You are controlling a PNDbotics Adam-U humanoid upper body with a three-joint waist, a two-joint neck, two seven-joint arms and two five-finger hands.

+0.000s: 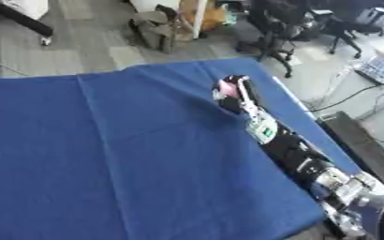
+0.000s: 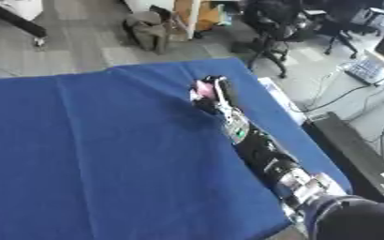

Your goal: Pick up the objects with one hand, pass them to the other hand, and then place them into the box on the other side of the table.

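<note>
On creased blue cloth (image 1: 105, 154), right hand (image 1: 238, 93), fingers round pink object (image 1: 226, 86)

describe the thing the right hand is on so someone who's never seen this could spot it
Start at the blue table cloth and follow the robot's black right arm up from the lower right corner towards the far edge. At its end the right hand curls round a small pink object. It is the only pink thing on the blue cloth.

Office or lab: office chairs (image 1: 281, 28), keyboard (image 1: 377, 70), floor cables (image 1: 351, 96).
</note>
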